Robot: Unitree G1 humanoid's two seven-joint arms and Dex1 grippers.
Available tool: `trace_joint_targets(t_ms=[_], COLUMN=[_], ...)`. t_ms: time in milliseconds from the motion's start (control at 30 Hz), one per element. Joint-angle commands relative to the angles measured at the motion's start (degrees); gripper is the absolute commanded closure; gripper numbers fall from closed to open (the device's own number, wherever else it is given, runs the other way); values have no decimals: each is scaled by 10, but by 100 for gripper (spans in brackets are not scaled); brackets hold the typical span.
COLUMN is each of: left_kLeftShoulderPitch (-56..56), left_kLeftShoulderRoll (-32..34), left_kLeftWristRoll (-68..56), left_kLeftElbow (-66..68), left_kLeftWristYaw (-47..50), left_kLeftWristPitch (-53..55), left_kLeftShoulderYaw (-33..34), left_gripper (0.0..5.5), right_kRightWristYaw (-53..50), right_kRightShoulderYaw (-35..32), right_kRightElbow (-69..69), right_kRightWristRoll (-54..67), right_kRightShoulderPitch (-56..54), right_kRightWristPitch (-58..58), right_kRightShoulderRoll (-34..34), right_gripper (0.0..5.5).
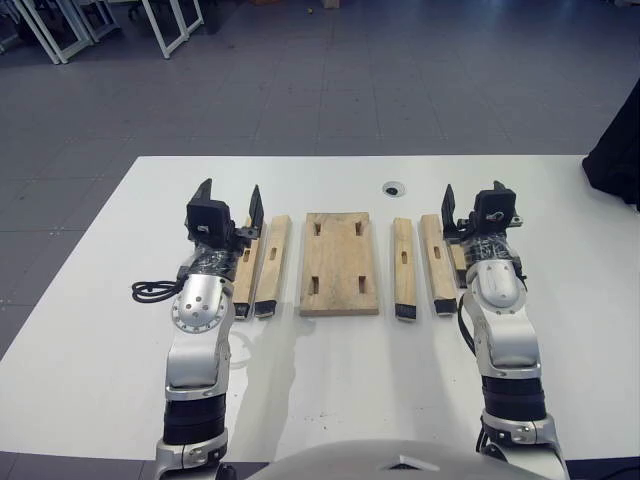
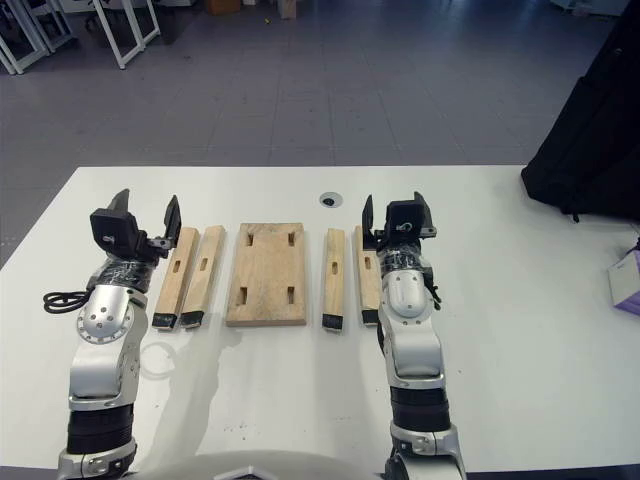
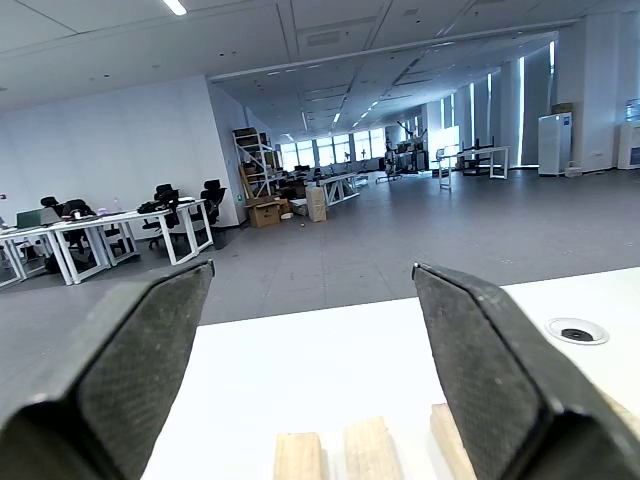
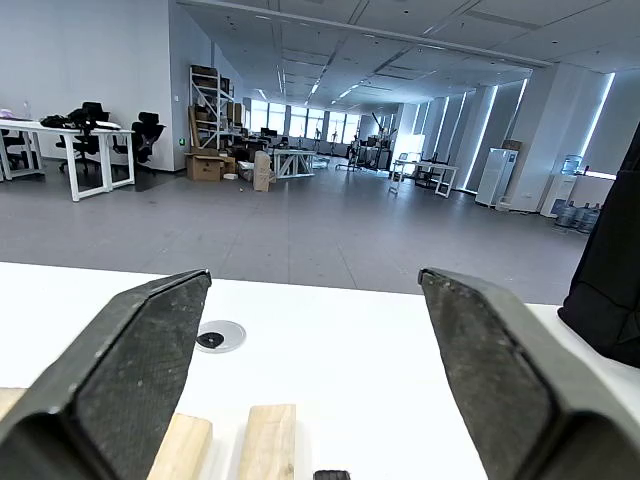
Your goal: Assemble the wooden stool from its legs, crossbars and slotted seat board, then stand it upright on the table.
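- Lying flat in the left eye view, the seat board sits mid-table with four slots facing up. The left bars, two slotted wooden pieces, lie just beside it on the robot's left. The right bars mirror them on its right. All are parallel, with dark tips at the near ends.
- In the same view, the left gripper hovers about the far end of the outer left bar, fingers spread wide and empty. The right gripper stands likewise by the outer right bar, wide apart and holding nothing.
- The right eye view gives the same layout, plus a dark bag and a small purple box off to the robot's right (neither matters to the build).
- The left wrist view has a broad gap between the pads. Three wooden ends sit below, those of the two left bars and the seat board.
- In the right wrist view the pads are equally far apart, with two wooden ends beneath and the cable port beyond.
- As I judge the handling, the bars look light, stiff and dry, unlikely to slip. Pinch one across its narrow width near mid-length, clear of the slot. The seat board is broader and is better taken by an edge.
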Motion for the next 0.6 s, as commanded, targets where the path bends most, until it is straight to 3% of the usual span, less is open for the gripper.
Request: trace_joint_targets(t_ms=[33, 600], left_kLeftShoulderPitch=[7, -4], left_kLeftShoulderRoll=[-2, -34], left_kLeftWristRoll=[6, 12], left_kLeftElbow=[19, 46], left_kLeftWristYaw=[0, 19], left_kLeftWristPitch=[-24, -36], left_kLeftShoulderYaw=[-5, -12], left_gripper=[182, 182], right_kRightWristYaw=[2, 9], right_kRightShoulderYaw=[3, 3], right_kRightElbow=[14, 65], right_kRightWristRoll=[7, 1], right_kRightShoulderPitch=[-6, -21], right_kRightWristPitch=[-4, -58], right_kRightShoulderRoll=[11, -11], right_gripper=[166, 166])
